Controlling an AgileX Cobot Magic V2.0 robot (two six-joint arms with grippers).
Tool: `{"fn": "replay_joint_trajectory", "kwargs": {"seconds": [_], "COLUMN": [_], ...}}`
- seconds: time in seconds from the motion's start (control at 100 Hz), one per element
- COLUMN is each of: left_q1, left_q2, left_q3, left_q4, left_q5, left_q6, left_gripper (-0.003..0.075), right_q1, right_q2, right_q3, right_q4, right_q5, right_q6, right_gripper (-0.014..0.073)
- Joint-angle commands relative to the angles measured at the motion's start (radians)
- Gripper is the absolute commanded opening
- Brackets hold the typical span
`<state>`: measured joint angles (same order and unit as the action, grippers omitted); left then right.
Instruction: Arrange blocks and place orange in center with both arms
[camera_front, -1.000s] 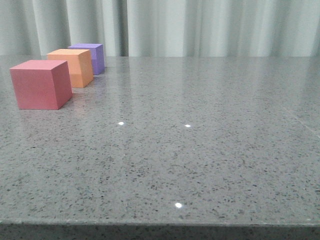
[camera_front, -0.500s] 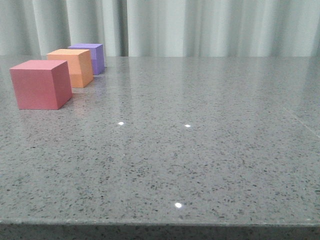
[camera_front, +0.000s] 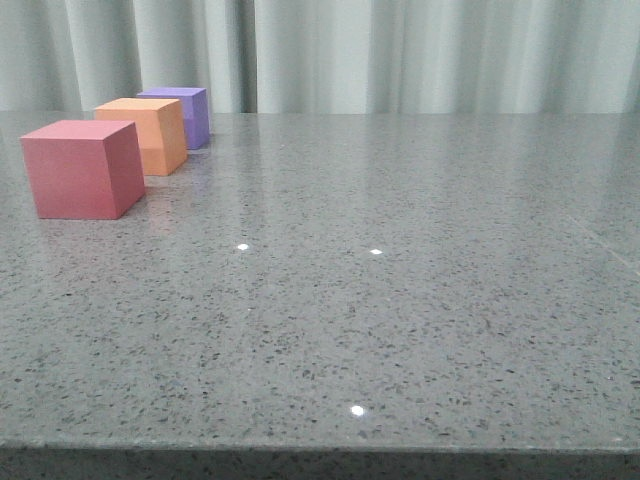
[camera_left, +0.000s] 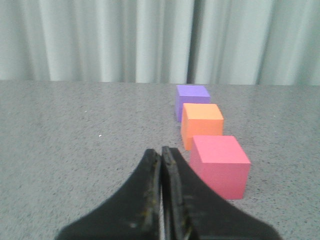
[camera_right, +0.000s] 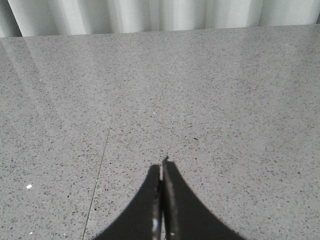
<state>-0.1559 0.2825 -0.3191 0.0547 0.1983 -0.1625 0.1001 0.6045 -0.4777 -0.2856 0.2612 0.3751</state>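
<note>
Three cubes stand in a row at the far left of the grey speckled table (camera_front: 380, 300). The pinkish-red cube (camera_front: 82, 168) is nearest, the orange cube (camera_front: 146, 133) is in the middle, the purple cube (camera_front: 185, 113) is farthest. In the left wrist view the pinkish-red cube (camera_left: 219, 165), orange cube (camera_left: 201, 124) and purple cube (camera_left: 192, 100) line up just beside my left gripper (camera_left: 161, 151), which is shut and empty. My right gripper (camera_right: 161, 166) is shut and empty over bare table. Neither gripper shows in the front view.
A pale curtain (camera_front: 400, 55) hangs behind the table's far edge. The table's front edge (camera_front: 320, 448) runs along the bottom of the front view. A thin seam line (camera_right: 102, 157) crosses the table beside the right gripper.
</note>
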Motion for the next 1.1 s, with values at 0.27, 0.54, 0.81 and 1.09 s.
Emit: {"fn": "replay_joint_trajectory", "kwargs": {"seconds": [0.27,0.54,0.81,1.09], "left_q1": [0.038,0.038,0.038,0.038], "left_q2": [-0.292,-0.317,-0.317,-0.317], "left_q3": [0.207,0.340,0.364,0.364], "left_q4": [-0.027,-0.013,0.003,0.003], "left_q5": [-0.104,-0.180,-0.250,-0.264], "left_q6": [0.052,0.052,0.052,0.052], "left_gripper": [-0.0020,-0.0020,-0.0020,-0.0020], "right_q1": [-0.007,-0.007,-0.007,-0.007], "right_q2": [0.002,0.002,0.002,0.002], "right_q3": [-0.028,-0.028,-0.028,-0.028], "right_q4": [-0.021,-0.021,-0.021,-0.021], "right_q5": [-0.080,-0.082,-0.084,-0.084], "right_q6": [-0.003,-0.003,-0.003,-0.003], "right_gripper": [-0.0069,-0.0069,-0.0069,-0.0069]}}
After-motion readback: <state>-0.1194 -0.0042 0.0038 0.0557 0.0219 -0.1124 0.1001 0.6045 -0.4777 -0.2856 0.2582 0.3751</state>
